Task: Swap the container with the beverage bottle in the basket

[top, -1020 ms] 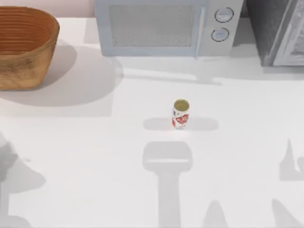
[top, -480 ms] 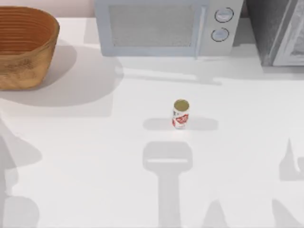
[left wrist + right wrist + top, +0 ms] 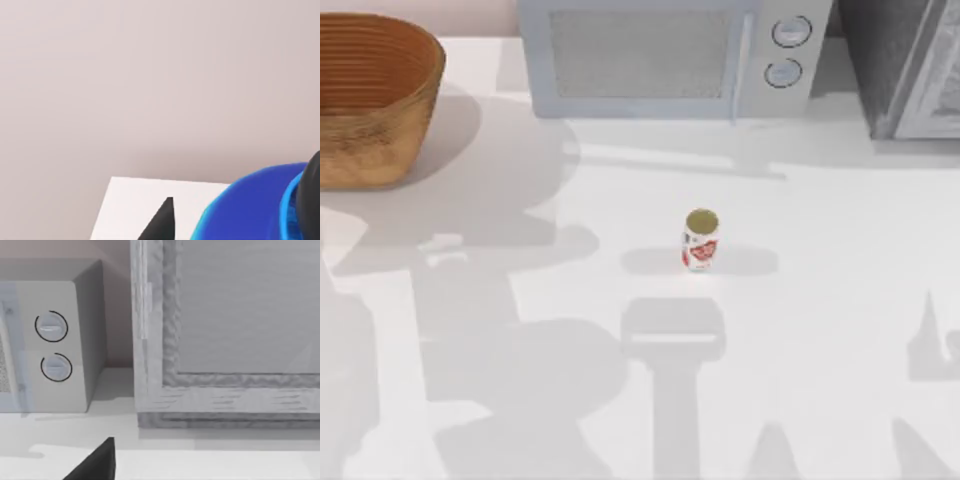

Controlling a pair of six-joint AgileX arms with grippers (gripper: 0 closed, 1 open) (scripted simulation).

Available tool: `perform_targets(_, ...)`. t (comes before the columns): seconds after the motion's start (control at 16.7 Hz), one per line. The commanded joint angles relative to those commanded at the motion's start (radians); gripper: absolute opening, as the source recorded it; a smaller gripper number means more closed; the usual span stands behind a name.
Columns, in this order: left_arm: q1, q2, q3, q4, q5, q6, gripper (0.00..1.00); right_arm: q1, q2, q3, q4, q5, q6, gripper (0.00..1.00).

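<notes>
Top view: the beverage bottle [image 3: 701,240] stands upright near the middle of the white desk [image 3: 820,300], well apart from the basket [image 3: 372,95] at the far left corner beside the microwave [image 3: 665,55]. Whether either tool is open or closed, I cannot tell.

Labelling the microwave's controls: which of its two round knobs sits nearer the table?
The lower knob, directly beneath the upper knob on the microwave panel.
</notes>
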Motion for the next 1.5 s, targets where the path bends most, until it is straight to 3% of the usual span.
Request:
perform_targets(0.24,-0.121,-0.014,0.168,-0.254,-0.029,-0.037,0.00,0.000,0.000,0.000,0.000,0.000,0.000,1.00)
perform_targets(0.42,-0.170,-0.008,0.220,-0.332,-0.037,-0.056,0.00,0.000,0.000,0.000,0.000,0.000,0.000,1.00)
perform_targets(1.5,-0.205,0.193,0.274,-0.185,-0.064,-0.067,0.00,0.000,0.000,0.000,0.000,0.000,0.000,1.00)
